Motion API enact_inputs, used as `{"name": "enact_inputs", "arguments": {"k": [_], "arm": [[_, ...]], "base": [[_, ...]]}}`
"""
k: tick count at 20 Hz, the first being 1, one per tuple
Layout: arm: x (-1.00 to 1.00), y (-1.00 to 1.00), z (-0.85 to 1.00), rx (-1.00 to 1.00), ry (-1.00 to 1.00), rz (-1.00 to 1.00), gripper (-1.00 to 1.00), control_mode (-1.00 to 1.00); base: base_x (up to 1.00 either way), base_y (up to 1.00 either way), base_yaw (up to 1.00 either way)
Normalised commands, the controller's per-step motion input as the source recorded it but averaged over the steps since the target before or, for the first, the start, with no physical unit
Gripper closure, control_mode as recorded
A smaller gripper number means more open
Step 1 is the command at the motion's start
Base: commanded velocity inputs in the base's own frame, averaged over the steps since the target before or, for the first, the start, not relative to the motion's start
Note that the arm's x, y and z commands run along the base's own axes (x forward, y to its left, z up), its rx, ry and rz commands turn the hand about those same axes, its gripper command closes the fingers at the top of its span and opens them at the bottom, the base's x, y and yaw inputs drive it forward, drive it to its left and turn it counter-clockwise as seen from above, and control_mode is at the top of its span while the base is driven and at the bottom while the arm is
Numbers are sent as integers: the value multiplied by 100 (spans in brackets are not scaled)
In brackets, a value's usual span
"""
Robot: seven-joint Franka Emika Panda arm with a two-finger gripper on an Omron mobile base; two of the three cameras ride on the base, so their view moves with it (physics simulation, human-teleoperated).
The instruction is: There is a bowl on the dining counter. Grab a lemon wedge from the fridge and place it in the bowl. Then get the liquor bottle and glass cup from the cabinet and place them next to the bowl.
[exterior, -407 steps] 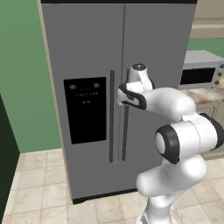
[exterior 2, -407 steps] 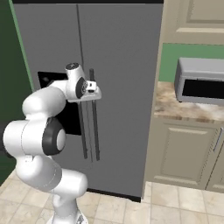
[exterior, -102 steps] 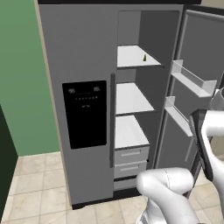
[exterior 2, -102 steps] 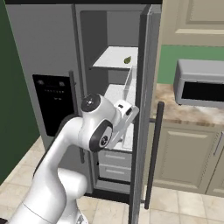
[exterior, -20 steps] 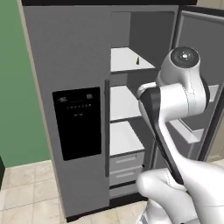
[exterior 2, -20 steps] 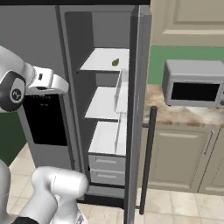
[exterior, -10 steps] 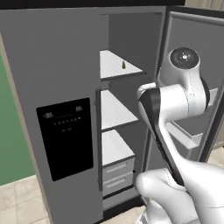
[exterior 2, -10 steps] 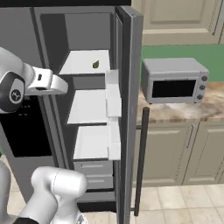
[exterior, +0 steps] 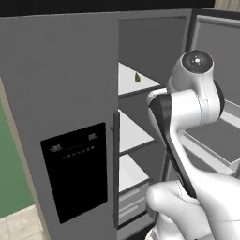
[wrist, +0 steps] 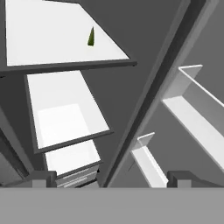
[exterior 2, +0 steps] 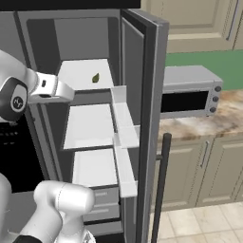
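The gripper (wrist: 109, 177) stood with its jaws spread wide and nothing between them, the two dark fingertips (wrist: 43, 178) rising far apart at the bottom of the hand view. It pointed into the open right half of the fridge (exterior: 61, 75). Beyond the fingertips lay the white shelves, stacked one below another, and on the top shelf (wrist: 48, 35) sat the lemon wedge (wrist: 91, 36), a small yellow-green sliver well apart from the gripper. The same wedge showed on the top shelf from both base cameras (exterior: 137, 78) (exterior 2: 95, 78).

The right fridge door (exterior 2: 144, 95) hung open, with white door bins (exterior 2: 124, 137) on its inner side and a long dark handle (exterior 2: 161, 185) on its edge. The left door stayed shut, its black dispenser panel (exterior: 75, 171) facing the room.

Right of the fridge, a grey microwave (exterior 2: 190, 97) rested on a marbled worktop (exterior 2: 209, 118) over cream cabinet doors (exterior 2: 190, 166), with a green wall (exterior 2: 209, 64) behind and pale floor tiles (exterior 2: 199, 223) below.
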Motion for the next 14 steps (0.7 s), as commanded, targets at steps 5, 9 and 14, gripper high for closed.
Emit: {"name": "enact_inputs", "arguments": {"k": [5,9,14], "arm": [[0,0,0,0,0,0,-100,100],[0,0,0,0,0,0,-100,100],[51,14,0,0,0,0,-100,-100]], "base": [[40,23,-15],[32,23,-6],[8,5,0]]}}
